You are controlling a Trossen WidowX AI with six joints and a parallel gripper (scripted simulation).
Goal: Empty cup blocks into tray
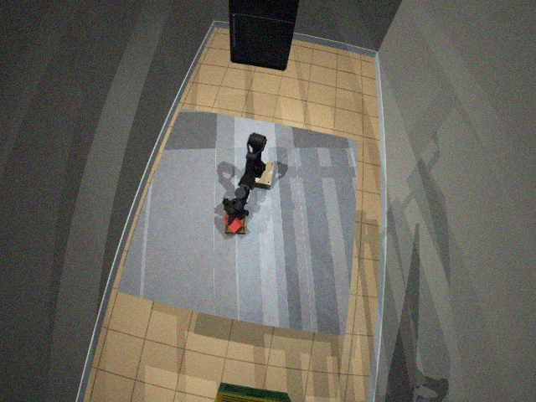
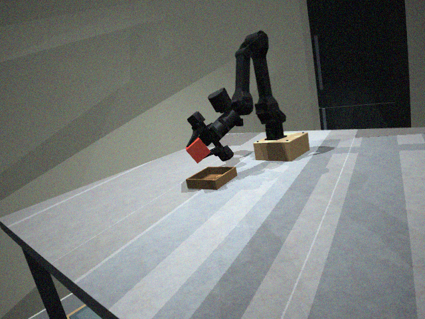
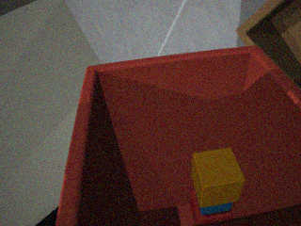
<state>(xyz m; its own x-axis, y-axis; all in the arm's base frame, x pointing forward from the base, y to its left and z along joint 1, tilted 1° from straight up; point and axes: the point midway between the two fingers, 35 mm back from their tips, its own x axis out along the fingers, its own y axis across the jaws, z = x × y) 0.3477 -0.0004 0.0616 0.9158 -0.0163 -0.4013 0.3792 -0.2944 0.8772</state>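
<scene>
The square red cup (image 1: 235, 225) (image 2: 198, 150) (image 3: 174, 122) is held tilted in the air above the tray, rolled so that it shows as a diamond in the exterior view. My gripper (image 2: 200, 147) is shut on the cup. In the wrist view I look into the cup: a yellow block (image 3: 216, 176) lies inside, with a blue block (image 3: 216, 208) partly hidden beneath it. Whether a red block is there too I cannot tell. The shallow brown wooden tray (image 1: 234, 234) (image 2: 202, 184) stands on the table below the cup; its inside is partly hidden.
The arm's wooden base (image 1: 265, 179) (image 2: 274, 151) stands behind the tray. The grey table (image 1: 182, 250) (image 2: 219, 247) carries striped light and shadow. A black cabinet (image 1: 261, 38) (image 2: 360, 68) stands beyond the table.
</scene>
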